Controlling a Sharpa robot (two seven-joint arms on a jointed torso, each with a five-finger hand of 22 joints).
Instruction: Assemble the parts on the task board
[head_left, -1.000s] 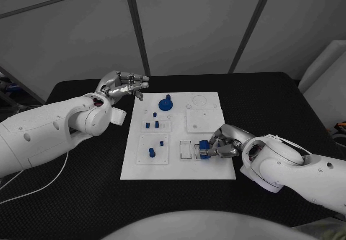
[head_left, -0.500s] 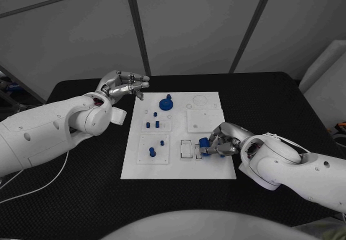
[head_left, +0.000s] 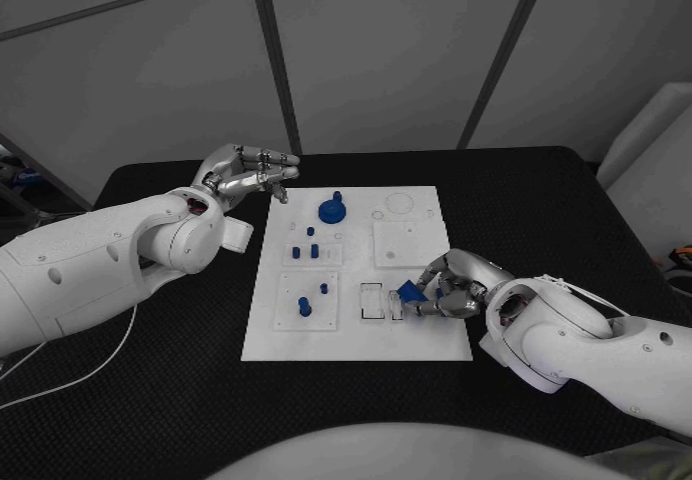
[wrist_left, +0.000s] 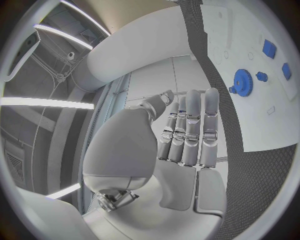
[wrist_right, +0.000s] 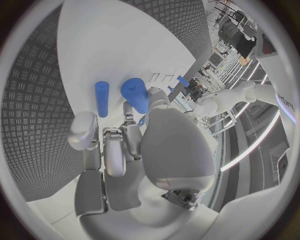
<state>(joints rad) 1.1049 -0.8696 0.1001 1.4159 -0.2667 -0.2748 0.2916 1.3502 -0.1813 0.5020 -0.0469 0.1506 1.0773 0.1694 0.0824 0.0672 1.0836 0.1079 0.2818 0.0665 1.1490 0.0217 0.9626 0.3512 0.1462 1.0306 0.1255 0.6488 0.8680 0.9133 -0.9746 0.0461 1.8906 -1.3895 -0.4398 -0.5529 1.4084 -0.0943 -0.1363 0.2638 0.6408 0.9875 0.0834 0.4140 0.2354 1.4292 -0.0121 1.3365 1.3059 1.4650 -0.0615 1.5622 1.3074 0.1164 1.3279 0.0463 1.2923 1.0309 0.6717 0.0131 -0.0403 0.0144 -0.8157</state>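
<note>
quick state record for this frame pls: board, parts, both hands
board: white task board in the middle of the black table
parts: blue gear at far end; small blue pegs left side
left robot hand: above the table beside the board's far left corner, holds nothing, fingers apart
right robot hand: at board's right edge, holds a blue part

Even, cool light throughout; wrist views bend strongly at their rims.
</note>
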